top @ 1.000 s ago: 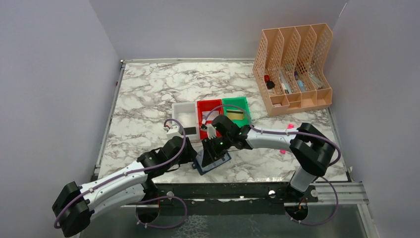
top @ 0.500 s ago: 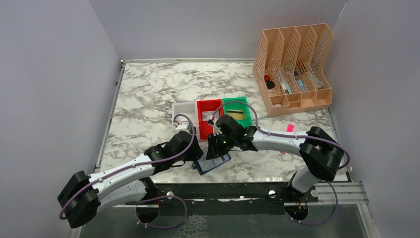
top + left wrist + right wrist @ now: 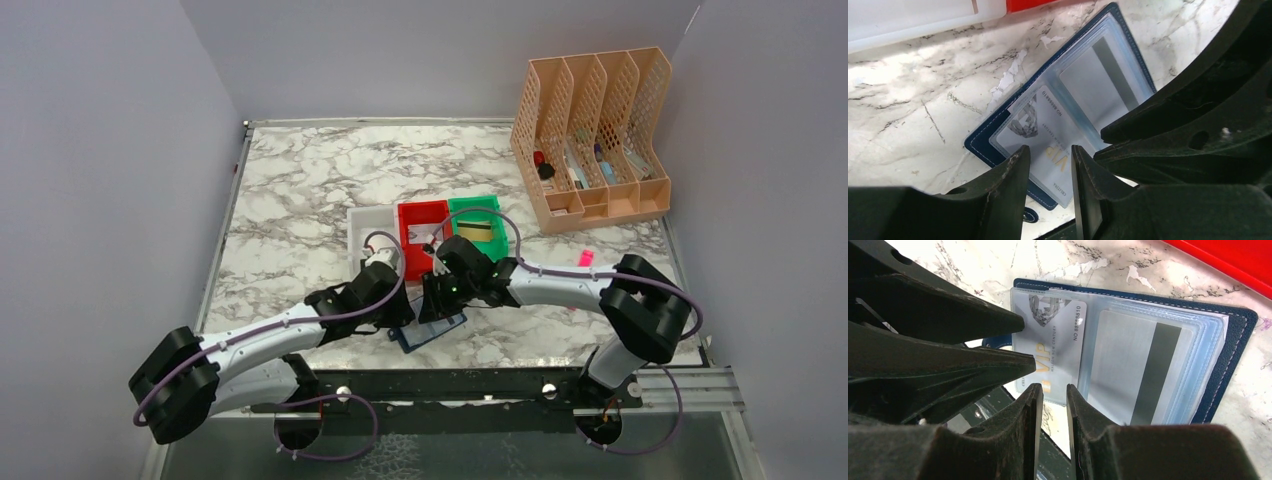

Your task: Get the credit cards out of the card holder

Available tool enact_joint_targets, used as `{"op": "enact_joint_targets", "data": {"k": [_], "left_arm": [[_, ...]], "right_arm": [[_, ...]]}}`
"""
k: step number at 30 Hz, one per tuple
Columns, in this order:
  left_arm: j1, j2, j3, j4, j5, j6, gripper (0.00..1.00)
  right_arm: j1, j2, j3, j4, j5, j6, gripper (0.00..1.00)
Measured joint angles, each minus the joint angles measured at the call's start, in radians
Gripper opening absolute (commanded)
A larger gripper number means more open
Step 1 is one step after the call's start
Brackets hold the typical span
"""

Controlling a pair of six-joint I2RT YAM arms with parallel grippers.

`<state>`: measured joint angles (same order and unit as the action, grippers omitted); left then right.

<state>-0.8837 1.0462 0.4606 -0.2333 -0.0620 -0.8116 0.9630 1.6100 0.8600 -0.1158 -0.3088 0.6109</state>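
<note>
**Meeting over the card holder (image 3: 1238,340)**

The left fingers (image 3: 1020,162) and right fingers (image 3: 1035,400) are each narrowly parted and grip nothing. Their tips face one another above the near end of a silvery-grey VIP card (image 3: 1058,335), sleeved in the open navy holder. Both arms stretch low and converge mid-desk (image 3: 300,190), just before the red bin (image 3: 412,215).

Open card holder (image 3: 1237,340), silvery VIP card (image 3: 1058,335) at right gripper (image 3: 1050,396)
</note>
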Motion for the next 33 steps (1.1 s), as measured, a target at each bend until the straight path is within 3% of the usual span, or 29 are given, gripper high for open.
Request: {"op": "enact_joint_targets", "data": {"k": [4,13,20,25,33], "left_arm": [[0.000,0.063,-0.001,0.003,0.014,0.000,0.34],[0.000,0.096,-0.002,0.003,0.013,-0.003,0.34],[0.000,0.121,0.003,0.022,0.013,-0.002,0.29],[0.000,0.126,0.004,0.031,0.013,-0.002,0.29],[0.000,0.118,0.001,0.029,0.010,-0.003,0.28]], "right_arm": [[0.000,0.024,0.000,0.010,0.000,-0.001,0.30],[0.000,0.078,0.001,0.010,0.010,-0.005,0.33],[0.000,0.098,0.005,0.034,-0.027,-0.008,0.21],[-0.002,0.098,-0.002,0.040,-0.031,-0.003,0.02],[-0.011,0.098,-0.016,0.066,-0.090,0.018,0.01]]}}
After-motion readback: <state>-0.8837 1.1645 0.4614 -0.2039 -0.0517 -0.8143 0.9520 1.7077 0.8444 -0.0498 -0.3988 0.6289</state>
